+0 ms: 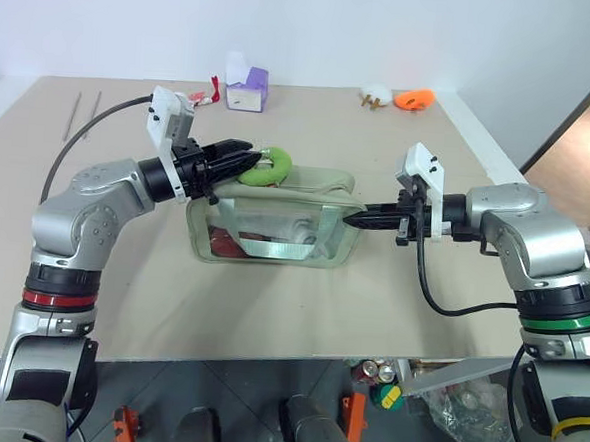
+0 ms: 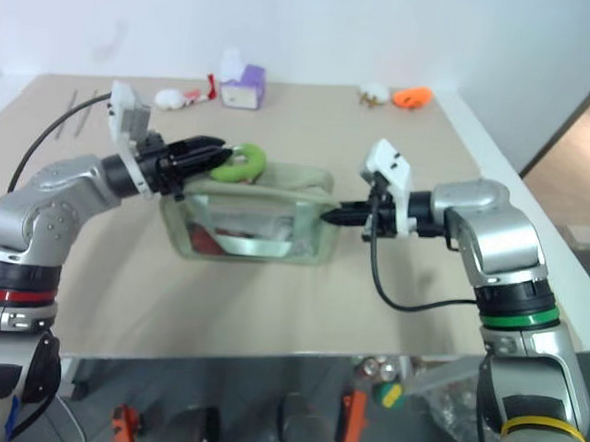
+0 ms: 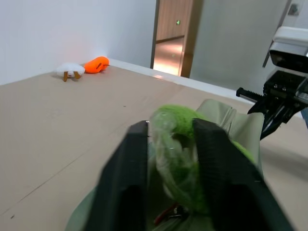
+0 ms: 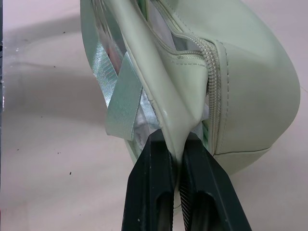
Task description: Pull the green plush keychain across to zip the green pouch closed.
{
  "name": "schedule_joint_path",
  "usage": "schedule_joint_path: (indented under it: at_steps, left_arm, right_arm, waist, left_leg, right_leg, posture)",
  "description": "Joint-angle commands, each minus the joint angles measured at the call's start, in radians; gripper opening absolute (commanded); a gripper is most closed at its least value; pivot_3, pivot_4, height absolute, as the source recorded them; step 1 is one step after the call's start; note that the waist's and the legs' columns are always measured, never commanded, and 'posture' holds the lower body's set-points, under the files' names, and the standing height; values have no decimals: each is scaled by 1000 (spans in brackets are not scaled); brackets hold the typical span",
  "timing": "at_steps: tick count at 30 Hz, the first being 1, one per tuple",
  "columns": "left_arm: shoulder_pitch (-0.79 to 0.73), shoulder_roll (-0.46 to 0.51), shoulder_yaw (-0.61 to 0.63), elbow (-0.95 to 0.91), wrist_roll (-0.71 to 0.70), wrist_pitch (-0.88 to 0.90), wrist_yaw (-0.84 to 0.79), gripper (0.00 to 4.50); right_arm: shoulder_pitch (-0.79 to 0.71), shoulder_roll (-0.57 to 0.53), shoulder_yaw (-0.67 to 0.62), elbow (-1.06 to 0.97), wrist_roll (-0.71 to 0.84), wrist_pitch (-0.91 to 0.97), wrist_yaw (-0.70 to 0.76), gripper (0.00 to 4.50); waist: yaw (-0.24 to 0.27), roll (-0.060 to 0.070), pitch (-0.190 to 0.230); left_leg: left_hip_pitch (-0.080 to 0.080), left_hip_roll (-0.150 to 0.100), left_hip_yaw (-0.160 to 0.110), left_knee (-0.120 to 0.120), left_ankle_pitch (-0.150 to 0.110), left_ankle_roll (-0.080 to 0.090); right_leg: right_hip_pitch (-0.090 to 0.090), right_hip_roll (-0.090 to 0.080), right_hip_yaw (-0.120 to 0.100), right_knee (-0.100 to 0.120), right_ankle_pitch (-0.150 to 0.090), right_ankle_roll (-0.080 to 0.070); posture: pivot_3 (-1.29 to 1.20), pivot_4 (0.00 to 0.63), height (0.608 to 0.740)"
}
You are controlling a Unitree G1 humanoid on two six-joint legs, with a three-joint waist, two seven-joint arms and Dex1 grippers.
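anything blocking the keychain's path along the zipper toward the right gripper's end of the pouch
Nothing visible does. The green plush keychain sits between the left gripper's jaws near the middle of the green pouch; the pouch top is bare up to the right gripper pinching the far end.

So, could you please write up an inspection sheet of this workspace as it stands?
Surface: beige table, pouch at its middle.
Job's things: green pouch upright; green plush keychain just left of its middle.
Clutter: purple-and-white box, white item, orange object, thin rods along the far edge.
Hands: left hand open around the keychain; right hand shut on the pouch's right end.
Cables: black cable loops under the right arm; another arcs off the left wrist.
Surroundings: white wall, open doorway.
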Motion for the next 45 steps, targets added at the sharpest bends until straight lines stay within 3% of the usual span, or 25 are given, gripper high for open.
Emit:
schedule_joint_path:
  at_steps: [1,7,13,19,30,38,45]
  left_arm:
    - [-25,10,54,1,-6,-7,9,2978]
    - [41,31,152,-109,-129,42,-25,2978]
    - [150,99,277,-106,-186,90,-8,2978]
    - [332,175,252,-173,-167,115,-69,2978]
    - [358,160,153,-192,-123,104,-102,2978]
    - [274,151,287,-130,-252,140,-71,2978]
    - [270,146,304,-146,-291,167,-47,2978]
  right_arm:
    - [18,-11,-1,-24,0,13,-5,0]
    - [10,-5,4,-19,-2,13,-8,0]
    - [14,3,11,-20,0,11,-10,0]
    - [14,12,19,-21,1,9,-9,0]
    - [9,17,20,-16,-5,6,-9,0]
    - [23,3,12,-30,-6,13,-11,0]
    - [20,2,16,-26,-8,11,-9,0]
  waist:
    - [0,0,0]
    - [0,0,0]
    - [-1,0,0]
    - [-1,-1,0]
    - [0,-3,0]
    - [0,-3,0]
    - [-1,-3,0]
  left_leg:
    - [0,0,0,0,0,0]
    - [0,0,0,0,0,0]
    - [0,0,0,0,0,0]
    - [1,0,0,0,0,0]
    - [1,0,0,0,0,0]
    - [2,0,0,0,0,0]
    - [2,0,0,-1,0,0]
  right_leg:
    - [0,0,0,0,0,0]
    - [0,0,0,0,0,0]
    - [0,0,0,0,0,0]
    - [0,0,0,0,-3,-4]
    - [1,0,0,0,-3,-5]
    - [2,-1,0,-1,-3,-5]
    - [2,-1,-1,-1,-3,-5]
  posture:
    - [0,150,740]
    - [0,150,740]
    - [0,150,740]
    - [0,150,740]
    - [0,150,740]
    - [0,150,740]
    - [0,150,740]
